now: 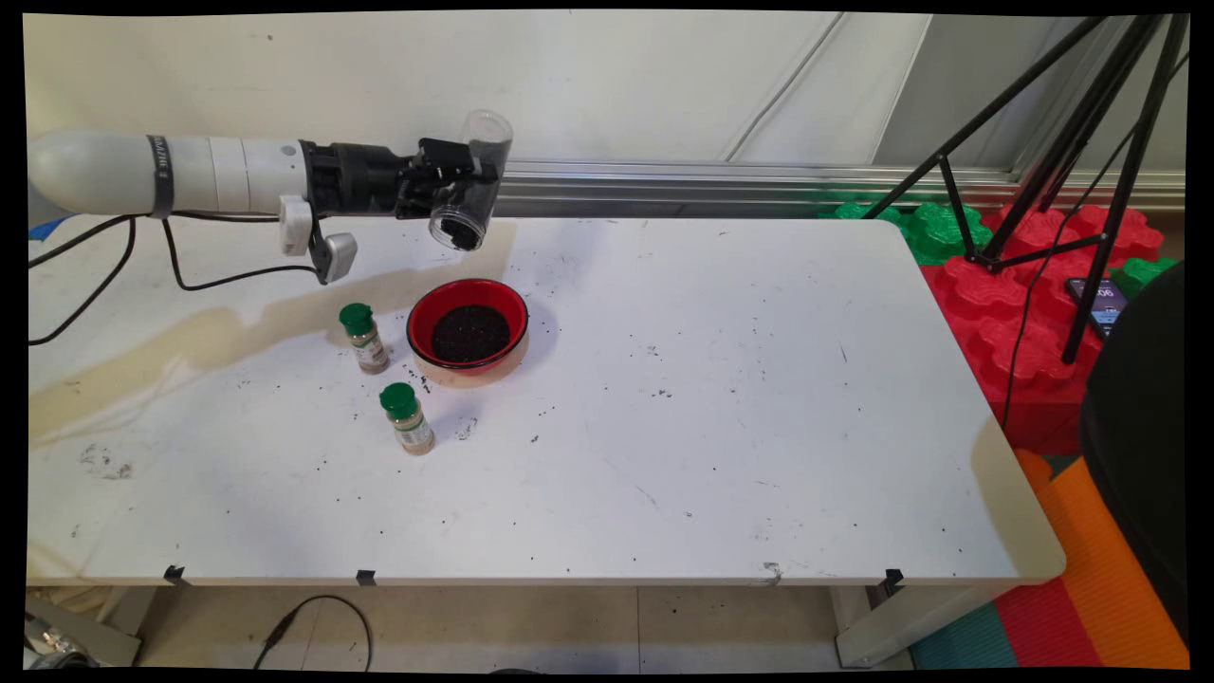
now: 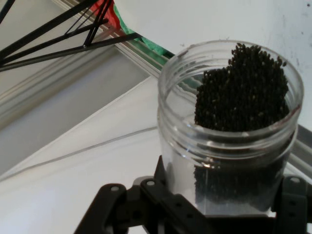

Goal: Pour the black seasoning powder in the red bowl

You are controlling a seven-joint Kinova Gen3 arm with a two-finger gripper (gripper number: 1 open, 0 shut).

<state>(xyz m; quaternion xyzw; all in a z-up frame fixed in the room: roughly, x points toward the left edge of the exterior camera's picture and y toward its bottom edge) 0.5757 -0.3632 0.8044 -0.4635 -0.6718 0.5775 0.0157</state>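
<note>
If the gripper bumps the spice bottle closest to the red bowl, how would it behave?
The spice bottle is tall and narrow with a green cap, so it would probably tip rather than slide. Being round, it would likely roll once down, perhaps towards the red bowl. It looks small and probably light.

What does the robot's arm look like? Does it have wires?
The round white tube-shaped arm wears a dark band with small lettering. A small white and grey block hangs beneath it near the wrist. Thin black cables droop beneath it. At its end sits a black two-finger gripper built from jointed bars fastened with silver screws.
</note>
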